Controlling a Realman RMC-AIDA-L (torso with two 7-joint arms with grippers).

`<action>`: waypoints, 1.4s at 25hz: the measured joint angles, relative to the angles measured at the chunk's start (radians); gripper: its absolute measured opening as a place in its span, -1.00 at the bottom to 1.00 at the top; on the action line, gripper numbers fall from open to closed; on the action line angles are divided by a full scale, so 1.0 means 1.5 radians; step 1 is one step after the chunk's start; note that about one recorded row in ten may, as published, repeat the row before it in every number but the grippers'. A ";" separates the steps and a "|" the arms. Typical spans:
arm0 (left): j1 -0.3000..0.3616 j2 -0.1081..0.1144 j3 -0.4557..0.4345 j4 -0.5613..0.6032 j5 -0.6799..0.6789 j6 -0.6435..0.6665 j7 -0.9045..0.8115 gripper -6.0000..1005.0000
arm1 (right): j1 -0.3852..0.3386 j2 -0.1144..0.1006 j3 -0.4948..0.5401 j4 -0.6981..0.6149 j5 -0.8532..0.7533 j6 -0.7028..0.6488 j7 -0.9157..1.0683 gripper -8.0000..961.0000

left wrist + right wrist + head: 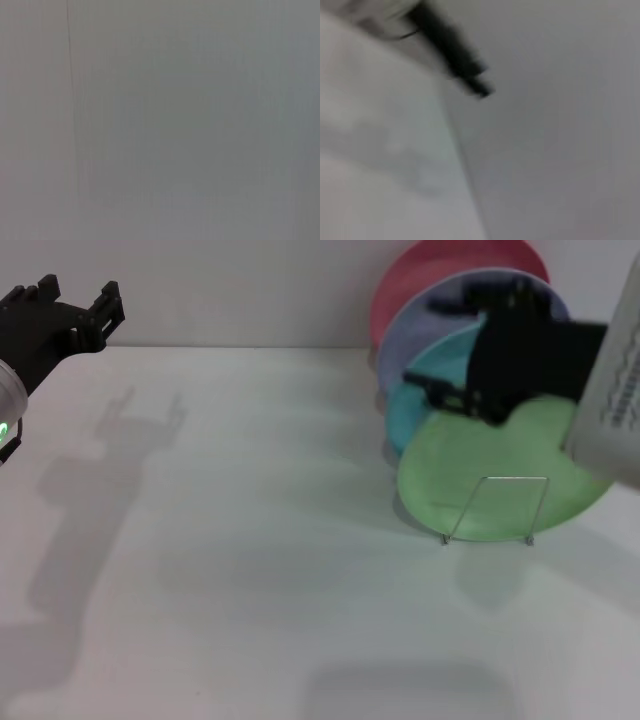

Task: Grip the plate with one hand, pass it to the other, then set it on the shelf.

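The light green plate (490, 455) stands on edge at the front of the wire shelf (497, 508) on the right of the table, leaning against the other plates. My right gripper (420, 344), on the striped silver-white wrist (615, 370), hangs just above the green plate's upper rim. Its two black fingers are spread apart and point left across the plates behind. My left gripper (78, 302) is raised at the far left, well away from the plates, open and empty. The right wrist view shows my left arm's blurred black gripper (462, 62). The left wrist view shows plain grey.
Behind the green plate stand a light blue plate (408, 418), a lavender plate (425, 328) and a red plate (440, 265) at the back. The white table (250, 540) stretches left and forward of the shelf, with the wall close behind.
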 joint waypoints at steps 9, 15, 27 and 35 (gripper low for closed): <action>0.004 0.000 -0.001 0.008 0.002 0.018 0.005 0.31 | -0.079 -0.001 -0.036 -0.104 0.203 -0.511 -0.163 0.29; -0.006 0.000 -0.003 0.029 0.001 0.021 0.005 0.31 | -0.084 -0.003 -0.118 -0.198 0.249 -0.843 -0.255 0.29; -0.016 0.000 -0.003 0.055 0.001 0.040 0.000 0.30 | -0.049 -0.005 -0.144 -0.747 -0.191 -1.791 0.452 0.29; 0.010 0.000 0.054 0.118 0.003 0.260 -0.002 0.30 | 0.025 -0.008 0.066 -1.182 -0.025 -1.907 1.219 0.29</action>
